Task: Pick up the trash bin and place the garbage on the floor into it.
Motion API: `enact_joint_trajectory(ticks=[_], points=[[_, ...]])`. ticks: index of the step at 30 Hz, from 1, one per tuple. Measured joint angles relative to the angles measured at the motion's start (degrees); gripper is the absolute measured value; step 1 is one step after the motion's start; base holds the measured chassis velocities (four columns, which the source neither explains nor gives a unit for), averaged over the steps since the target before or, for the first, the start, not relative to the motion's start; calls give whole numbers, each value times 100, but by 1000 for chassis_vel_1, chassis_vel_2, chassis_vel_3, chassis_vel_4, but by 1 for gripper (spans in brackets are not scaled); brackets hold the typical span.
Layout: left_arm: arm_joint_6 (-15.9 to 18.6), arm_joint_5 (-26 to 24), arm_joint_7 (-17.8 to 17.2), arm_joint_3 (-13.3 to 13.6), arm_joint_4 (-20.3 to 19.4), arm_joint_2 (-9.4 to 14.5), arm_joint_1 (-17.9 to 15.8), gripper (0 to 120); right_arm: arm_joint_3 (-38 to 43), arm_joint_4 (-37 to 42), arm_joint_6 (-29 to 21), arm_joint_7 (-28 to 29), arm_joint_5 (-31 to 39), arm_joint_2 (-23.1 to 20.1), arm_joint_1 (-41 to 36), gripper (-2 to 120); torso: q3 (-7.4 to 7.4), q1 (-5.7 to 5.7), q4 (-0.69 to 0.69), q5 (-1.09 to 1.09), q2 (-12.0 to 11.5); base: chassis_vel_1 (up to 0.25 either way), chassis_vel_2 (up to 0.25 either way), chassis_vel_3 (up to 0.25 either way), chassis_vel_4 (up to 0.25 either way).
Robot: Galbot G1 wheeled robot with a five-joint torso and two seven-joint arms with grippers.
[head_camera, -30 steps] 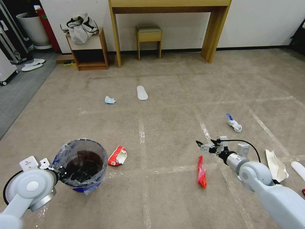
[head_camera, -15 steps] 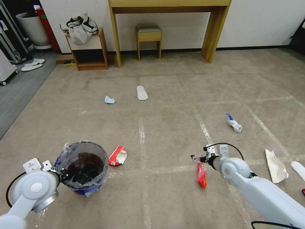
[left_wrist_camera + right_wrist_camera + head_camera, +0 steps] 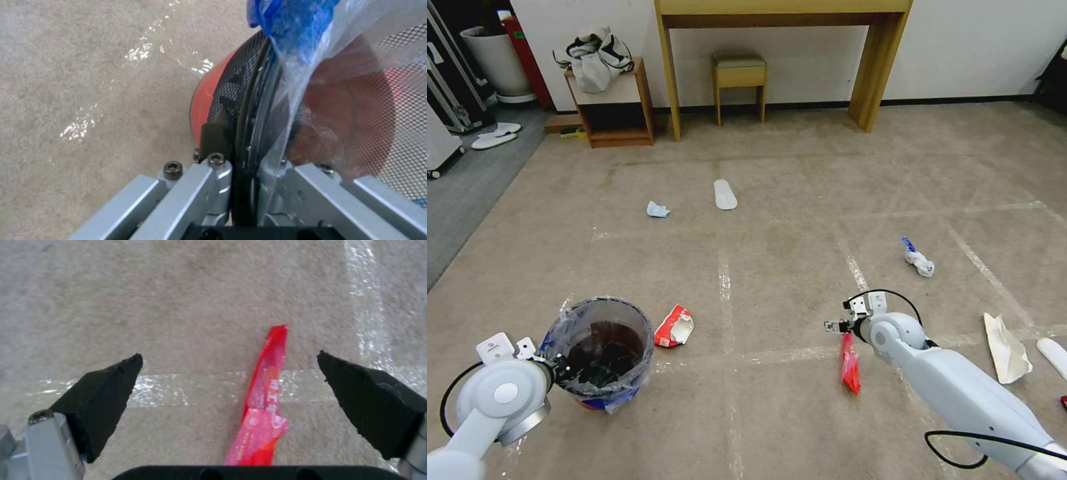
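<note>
We see the trash bin point(image 3: 602, 350), a black mesh bin with a red base, lined with a bluish translucent bag, low on the left of the head view, over the beige carpet floor point(image 3: 780, 267). Our left pincer point(image 3: 558, 365) is clenched on its near rim; in the left wrist view the rim and the bag liner point(image 3: 302, 36) sit pinched between the metal fingers point(image 3: 213, 180). Whether the bin rests on the carpet or hangs just above it, we cannot tell.

Just beside the bin, to its right, lies a red-and-white carton point(image 3: 674, 327). Farther right, a long red wrapper point(image 3: 849, 363) lies across a faded tape line point(image 3: 724, 280). Our right pincer point(image 3: 835, 326) hovers at the wrapper's far end, released: in the right wrist view its two black pads point(image 3: 106, 390) stand wide apart, with the wrapper point(image 3: 262, 400) on the carpet between them, untouched.

Beyond, a white-and-blue wrapper point(image 3: 918, 257) lies well apart to the right, with a sheet of white paper point(image 3: 1006, 347) and a white slipper point(image 3: 1054, 356) near the right edge. Farther off lie a light blue face mask point(image 3: 658, 210) and another white slipper point(image 3: 725, 194), near each other.
</note>
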Motion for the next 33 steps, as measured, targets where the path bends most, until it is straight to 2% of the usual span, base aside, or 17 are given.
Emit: enact_joint_trajectory(ticks=[12, 27, 33], points=[[-4, 78, 40, 98, 89, -43, -27, 1, 168, -566, -57, 308, 174, 323, 1, 100, 0, 0, 0, 1, 0, 0, 0, 0, 0], [-18, 145, 76, 184, 161, -59, -56, 1, 607, -1508, -61, 225, 72, 730, -83, 100, 0, 0, 0, 1, 0, 0, 0, 0, 0], [-31, 168, 83, 263, 191, -66, -109, 1, 726, -1588, -73, 157, 29, 785, -202, 100, 0, 0, -1, 1, 0, 0, 0, 0, 0]])
